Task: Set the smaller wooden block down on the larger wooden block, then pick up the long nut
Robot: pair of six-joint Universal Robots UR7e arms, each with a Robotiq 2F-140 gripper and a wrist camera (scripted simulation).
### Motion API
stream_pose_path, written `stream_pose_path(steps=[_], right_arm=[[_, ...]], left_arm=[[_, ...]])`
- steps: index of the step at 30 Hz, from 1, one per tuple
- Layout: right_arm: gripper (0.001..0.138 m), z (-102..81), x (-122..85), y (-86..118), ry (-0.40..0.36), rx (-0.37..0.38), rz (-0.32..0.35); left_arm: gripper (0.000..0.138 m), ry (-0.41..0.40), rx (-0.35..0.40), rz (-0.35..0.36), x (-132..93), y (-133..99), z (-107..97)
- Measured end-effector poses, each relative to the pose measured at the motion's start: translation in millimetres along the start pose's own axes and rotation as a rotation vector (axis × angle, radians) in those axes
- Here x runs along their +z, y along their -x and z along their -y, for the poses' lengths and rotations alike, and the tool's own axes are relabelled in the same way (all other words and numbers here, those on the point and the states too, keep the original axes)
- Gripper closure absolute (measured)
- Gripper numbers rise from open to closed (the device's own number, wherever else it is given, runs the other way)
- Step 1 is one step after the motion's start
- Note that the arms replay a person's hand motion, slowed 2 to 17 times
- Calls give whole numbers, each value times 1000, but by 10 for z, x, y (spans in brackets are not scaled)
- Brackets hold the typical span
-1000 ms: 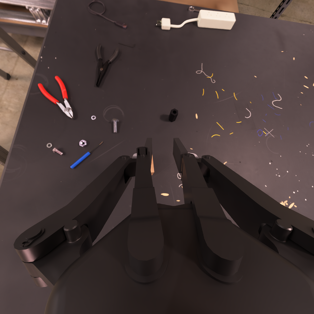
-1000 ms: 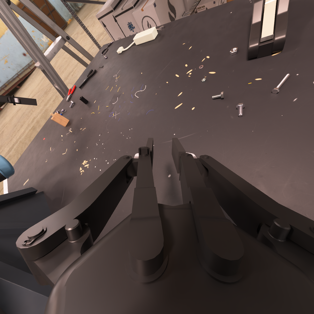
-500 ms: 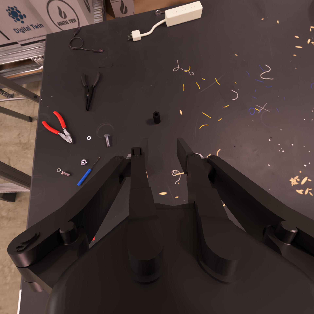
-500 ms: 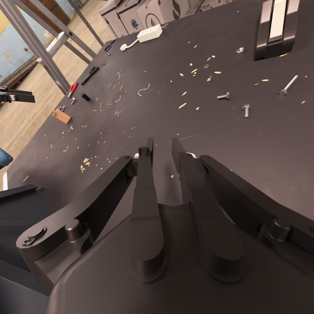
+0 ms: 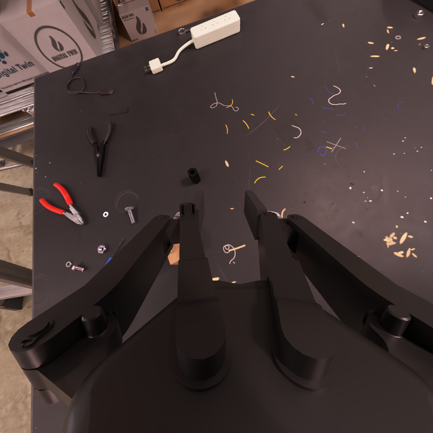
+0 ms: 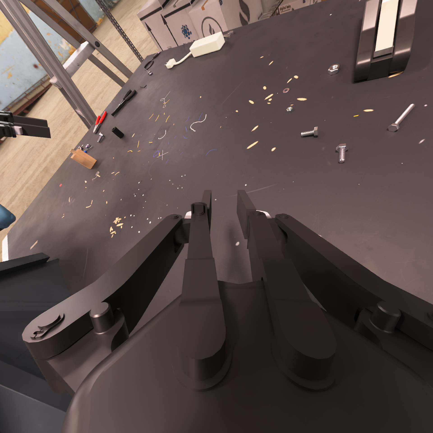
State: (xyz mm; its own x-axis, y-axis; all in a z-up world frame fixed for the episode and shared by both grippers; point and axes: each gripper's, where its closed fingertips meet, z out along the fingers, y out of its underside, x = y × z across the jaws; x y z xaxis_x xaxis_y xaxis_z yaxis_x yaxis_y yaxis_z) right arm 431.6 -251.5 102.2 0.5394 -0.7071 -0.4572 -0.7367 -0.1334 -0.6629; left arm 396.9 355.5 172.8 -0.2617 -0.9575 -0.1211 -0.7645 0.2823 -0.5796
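Observation:
The long nut [image 5: 193, 175] is a black hex sleeve standing upright on the dark table [image 5: 304, 210], just ahead and left of my left gripper [image 5: 223, 199]. That gripper is open and empty above the table. A corner of a wooden block [image 5: 174, 254] shows between its left linkages. In the right wrist view the larger wooden block [image 6: 85, 159] lies far left, with the smaller block [image 6: 75, 151] at its far end, apparently on top. The long nut [image 6: 117, 132] stands beyond them. My right gripper [image 6: 224, 196] is open and empty, far from them.
Red-handled cutters [image 5: 62, 206], black pliers [image 5: 99, 145], a bolt [image 5: 130, 214], a hex nut [image 5: 102, 248] and a blue screwdriver [image 5: 110, 260] lie left of the nut. A white power strip [image 5: 214, 29] is at the back. Bolts [image 6: 341, 153] and a metal rail [image 6: 384, 39] lie right.
My left gripper has opened wider and pulled up and back from the wooden blocks, so more of the table shows. The right gripper has hardly moved.

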Motion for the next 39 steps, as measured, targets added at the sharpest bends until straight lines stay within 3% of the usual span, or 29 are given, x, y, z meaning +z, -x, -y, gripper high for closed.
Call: stream_pose_path(steps=[13,26,39], right_arm=[[109,18,44,14,-30,-28,-20],[110,-37,49,0,-79,-25,-38],[109,-119,96,-36,-40,-20,-63]], left_arm=[[92,43,37,-11,244,35,204],[92,71,12,-27,473,164,325],[92,71,31,-36,509,153,345]])
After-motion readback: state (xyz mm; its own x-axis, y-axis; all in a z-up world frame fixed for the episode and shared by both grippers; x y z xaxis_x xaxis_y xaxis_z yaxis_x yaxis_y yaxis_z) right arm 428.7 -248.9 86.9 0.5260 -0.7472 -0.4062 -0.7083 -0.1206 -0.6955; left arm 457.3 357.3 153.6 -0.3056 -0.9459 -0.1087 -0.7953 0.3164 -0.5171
